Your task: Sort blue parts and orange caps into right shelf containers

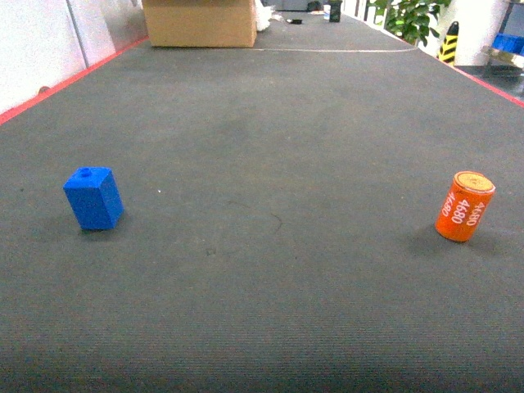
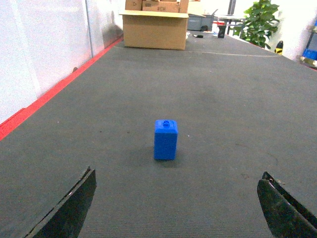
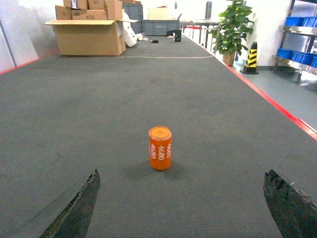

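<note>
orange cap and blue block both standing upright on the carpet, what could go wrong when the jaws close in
The orange cap is a round cylinder: an off-centre nudge could tip it and let it roll. The blue block is taller than wide, so it may topple too. Both sets of jaws stand wide open and short of their targets.

Dark grey ribbed floor (image 1: pixel 262 147) with red edging (image 2: pixel 54 89), cardboard box (image 1: pixel 201 22) and potted plant (image 3: pixel 233 27) beyond.

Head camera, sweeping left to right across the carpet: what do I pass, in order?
Blue part standing near the left edge → cardboard box far back at the top → orange cap standing near the right edge. Neither gripper shows in this view.
</note>
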Available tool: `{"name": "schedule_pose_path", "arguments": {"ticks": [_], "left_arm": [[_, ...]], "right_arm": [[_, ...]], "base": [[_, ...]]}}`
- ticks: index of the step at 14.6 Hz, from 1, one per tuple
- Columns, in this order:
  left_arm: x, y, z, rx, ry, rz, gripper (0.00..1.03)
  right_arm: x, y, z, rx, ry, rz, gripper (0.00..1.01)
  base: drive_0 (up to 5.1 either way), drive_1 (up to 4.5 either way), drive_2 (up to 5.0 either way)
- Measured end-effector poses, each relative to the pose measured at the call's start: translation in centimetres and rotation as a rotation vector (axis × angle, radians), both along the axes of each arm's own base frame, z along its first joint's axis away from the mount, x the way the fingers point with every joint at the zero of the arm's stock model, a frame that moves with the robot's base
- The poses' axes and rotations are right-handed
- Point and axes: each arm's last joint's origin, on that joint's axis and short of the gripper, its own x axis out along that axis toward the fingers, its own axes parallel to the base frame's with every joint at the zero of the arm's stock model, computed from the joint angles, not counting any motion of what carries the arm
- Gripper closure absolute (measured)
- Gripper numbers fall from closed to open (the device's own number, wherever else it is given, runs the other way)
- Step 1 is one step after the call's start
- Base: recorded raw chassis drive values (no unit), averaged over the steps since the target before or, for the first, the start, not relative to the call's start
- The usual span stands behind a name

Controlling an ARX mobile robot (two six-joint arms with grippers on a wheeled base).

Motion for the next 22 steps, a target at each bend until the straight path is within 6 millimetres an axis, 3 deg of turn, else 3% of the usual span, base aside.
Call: {"name": "schedule_pose_path", "arguments": {"ticks": [22], "left_arm": [[0.00,0.00,0.00,0.000,0.000,0.000,0.05]], "right_arm": [[0.00,0.00,0.00,0.000,0.000,0.000,0.03]], "base": [[0.0,0.00,0.0]]}}
